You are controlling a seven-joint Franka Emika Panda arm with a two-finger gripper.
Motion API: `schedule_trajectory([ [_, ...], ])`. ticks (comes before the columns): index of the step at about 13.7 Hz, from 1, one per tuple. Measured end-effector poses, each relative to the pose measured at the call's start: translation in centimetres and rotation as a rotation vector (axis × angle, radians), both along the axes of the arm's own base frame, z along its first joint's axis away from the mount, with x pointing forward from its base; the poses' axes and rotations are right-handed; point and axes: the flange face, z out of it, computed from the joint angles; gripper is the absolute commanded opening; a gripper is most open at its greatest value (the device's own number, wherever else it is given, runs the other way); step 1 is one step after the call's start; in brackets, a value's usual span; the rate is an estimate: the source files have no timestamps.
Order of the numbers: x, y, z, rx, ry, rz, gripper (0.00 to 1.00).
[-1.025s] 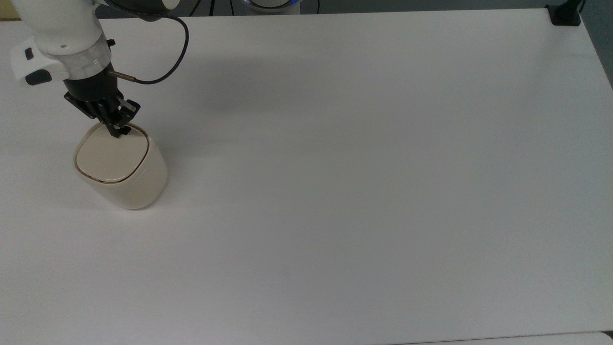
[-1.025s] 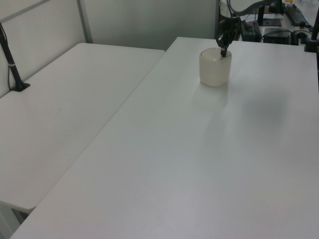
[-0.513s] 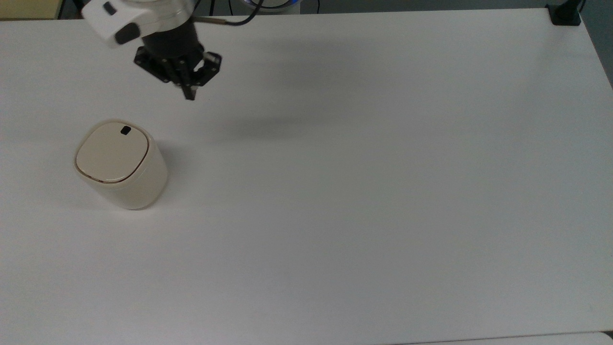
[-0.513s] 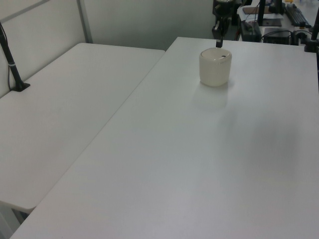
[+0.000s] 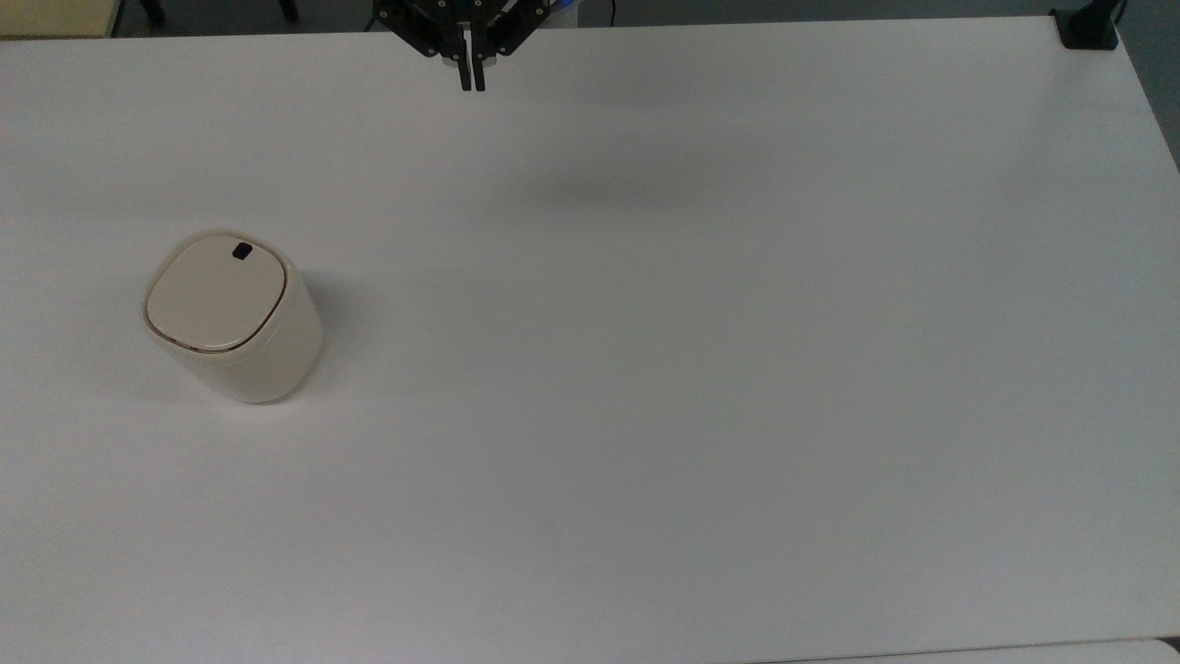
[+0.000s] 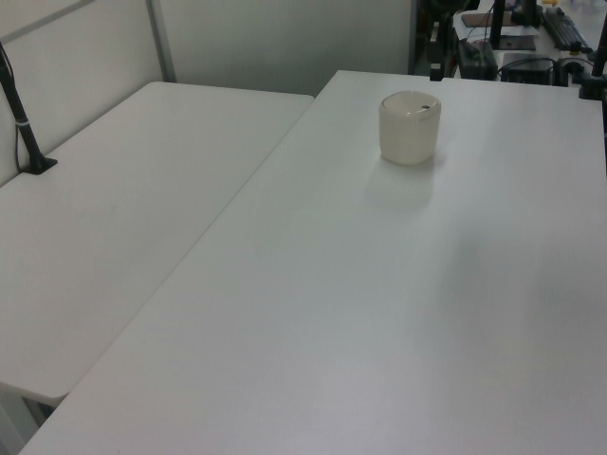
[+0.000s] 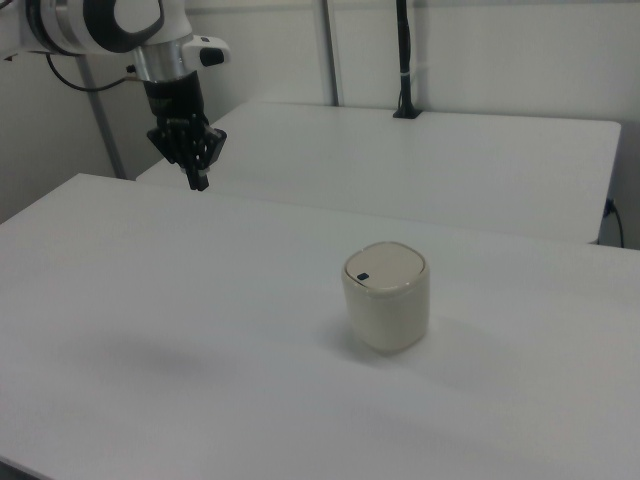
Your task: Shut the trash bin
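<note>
Table [image 5: 701,369] first: one broad white top that carries everything, with a second white table [image 7: 480,160] behind it in the right view, bare but for a dark pole at its far edge. Nothing crowds the bin, so I judge it was set out alone to give me free room.

Next, the trash bin [image 5: 232,318] stands upright at about nine o'clock in the top view, near the top view's left. Its lid [image 5: 214,293] lies flat in the rim, a thin dark seam all round and the small black mark [image 5: 242,251] toward the far side. Judging by that flush fit, the closing is done.

My gripper [image 5: 471,81] hangs at twelve o'clock in the top view, up above the table's far edge and well apart from the bin. My fingers [image 7: 199,180] point down, nearly shut and pinching nothing, which suits pushing a lid rather than grasping.
</note>
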Motion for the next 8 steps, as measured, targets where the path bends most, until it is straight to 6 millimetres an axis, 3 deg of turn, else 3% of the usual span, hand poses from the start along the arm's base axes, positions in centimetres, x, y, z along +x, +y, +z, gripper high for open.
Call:
schedule_trajectory([
  [1, 0.0, -0.3, 0.0, -0.001, 0.001, -0.006, 0.62],
  [2, 0.0, -0.6, -0.1, -0.001, 0.002, -0.010, 0.92],
  [3, 0.0, -0.8, -0.1, -0.001, 0.003, -0.013, 1.00],
  [8, 0.0, -1.8, -0.2, -0.068, 0.003, -0.017, 1.00],
])
